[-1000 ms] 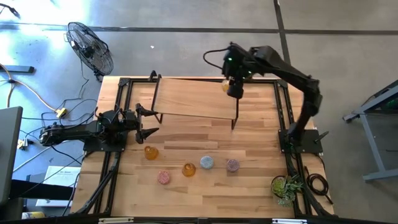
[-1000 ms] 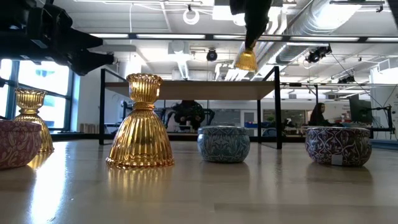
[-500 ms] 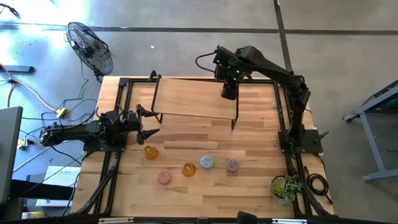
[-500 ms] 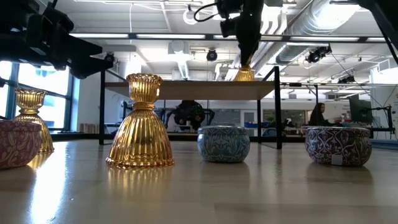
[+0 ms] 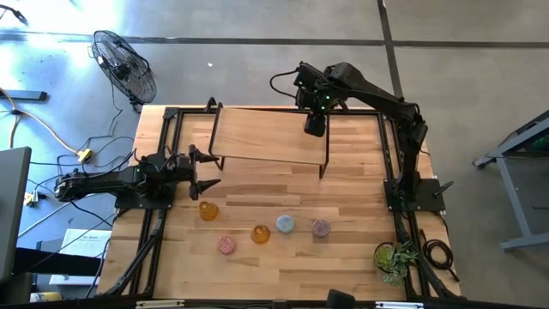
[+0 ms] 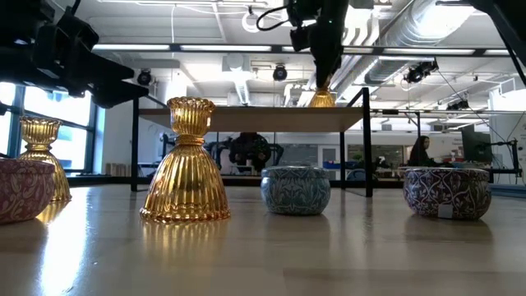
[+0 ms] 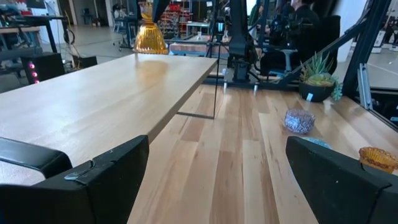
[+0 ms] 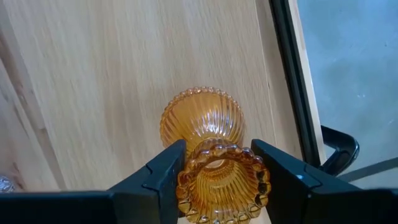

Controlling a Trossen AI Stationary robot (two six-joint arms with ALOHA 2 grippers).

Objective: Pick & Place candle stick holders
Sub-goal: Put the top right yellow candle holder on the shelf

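My right gripper (image 5: 314, 127) is over the far right end of the raised wooden shelf (image 5: 257, 137), shut on an amber flask-shaped holder (image 8: 202, 118). That holder stands upright on the shelf top (image 6: 322, 97) and also shows in the left wrist view (image 7: 150, 37). Two more amber holders (image 5: 208, 209) (image 5: 260, 233), a pink one (image 5: 226, 245), a light blue one (image 5: 284, 225) and a mauve one (image 5: 320, 227) stand on their bases on the table in front of the shelf. My left gripper (image 5: 204, 170) is open and empty at the table's left, beside the shelf. My right gripper pinches the amber holder's beaded top rim (image 8: 224, 180) between its two fingers (image 8: 165, 171), one on each side. The fingers come from above, pointing down. The holder is upright, and its wide base (image 6: 322, 102) rests on the shelf top.
A small green potted plant (image 5: 395, 257) stands at the table's near right corner. Black frame rails (image 5: 390, 163) run along the table's left and right sides. The shelf stands on thin black legs (image 5: 326, 159). A fan (image 5: 124, 64) stands on the floor beyond the far left corner.
My right gripper has gone down and a little toward the table's left with the amber holder. The holder hung clear above the shelf a second ago and now stands on the shelf top. The gripper has kept still over the last half second.
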